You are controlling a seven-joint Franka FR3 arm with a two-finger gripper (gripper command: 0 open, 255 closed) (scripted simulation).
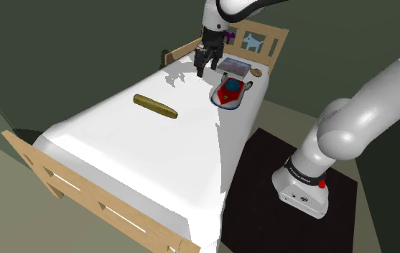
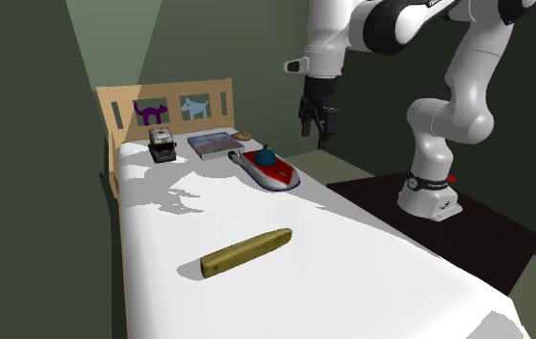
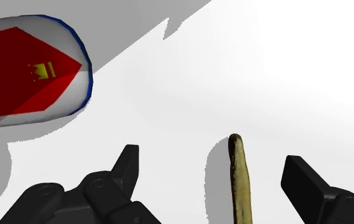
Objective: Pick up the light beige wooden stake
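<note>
The stake (image 1: 156,107) (image 2: 246,251) (image 3: 238,178) lay flat near the middle of the bed's white mattress (image 1: 119,144) (image 2: 352,279). It was a long, slim rod of dull olive-tan with a mottled, faintly rough look, blunt at one end and tapering to a rounded point at the other. Nothing touched it, and it lay well apart from the items clustered near the headboard (image 2: 165,98), a pale wooden panel with cat- and dog-shaped cut-outs.

The smooth white arm (image 1: 378,100) (image 2: 468,77) held the matte black jaws in the air above the headboard end of the bed. They stood wide apart and held nothing. In the wrist view the stake showed in the gap between them, untouched.

Near the headboard sat a boat-shaped toy (image 1: 230,92) (image 2: 270,169) (image 3: 29,70), glossy red on top with a white hull and a thin blue rim, carrying a teal ball. Beside it lay a flat rectangular book (image 1: 234,67) (image 2: 215,143), and further along a small boxy black object (image 2: 163,144). The mattress looked smooth and unwrinkled, set in a light wooden frame (image 1: 83,194).
</note>
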